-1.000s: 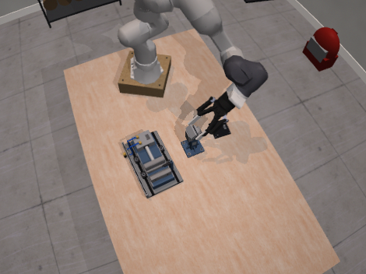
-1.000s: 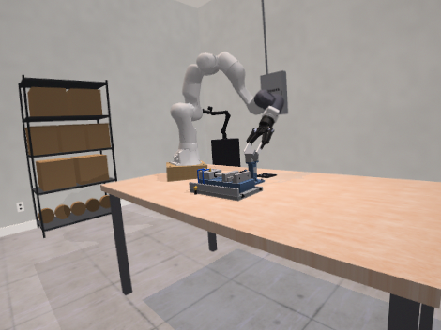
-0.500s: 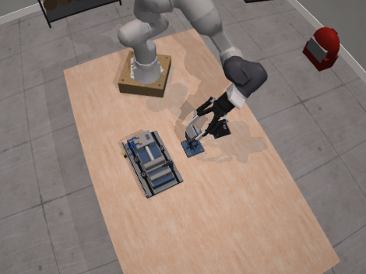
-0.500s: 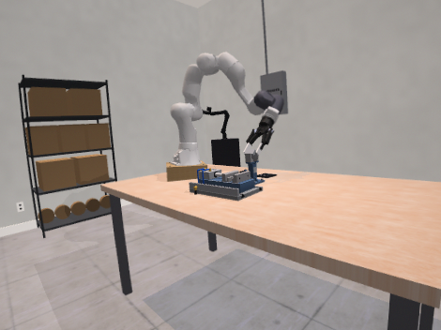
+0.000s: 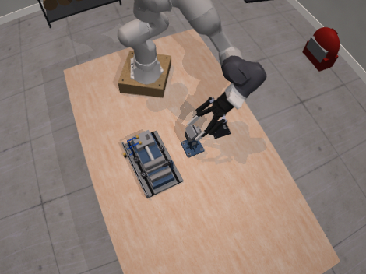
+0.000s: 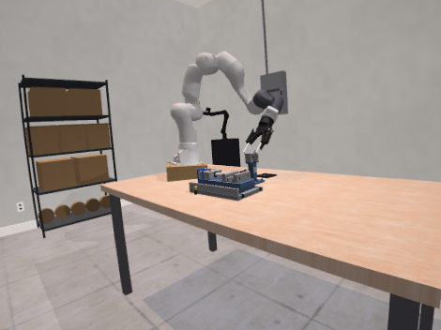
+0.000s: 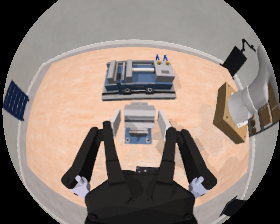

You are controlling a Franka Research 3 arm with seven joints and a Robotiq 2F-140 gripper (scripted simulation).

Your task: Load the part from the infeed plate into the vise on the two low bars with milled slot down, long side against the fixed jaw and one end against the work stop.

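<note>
The part (image 5: 191, 131) is a small grey block. It rests on the V-block (image 5: 193, 148), a blue-based stand to the right of the vise. In the wrist view the part (image 7: 139, 120) lies between my fingertips with a small gap on each side. My gripper (image 5: 198, 128) is tilted down over it, half open and straddling it without clamping. I cannot tell which way the slot faces. The vise (image 5: 153, 163) stands to the left with its jaws open, and it also shows in the wrist view (image 7: 139, 78). The dark infeed plate (image 5: 223, 130) lies empty just behind my fingers.
The robot base stands on a wooden block (image 5: 145, 75) at the back of the table. A shelf rack with boxes (image 6: 66, 151) stands on the floor to the left. A red object (image 5: 322, 48) sits on the floor to the right.
</note>
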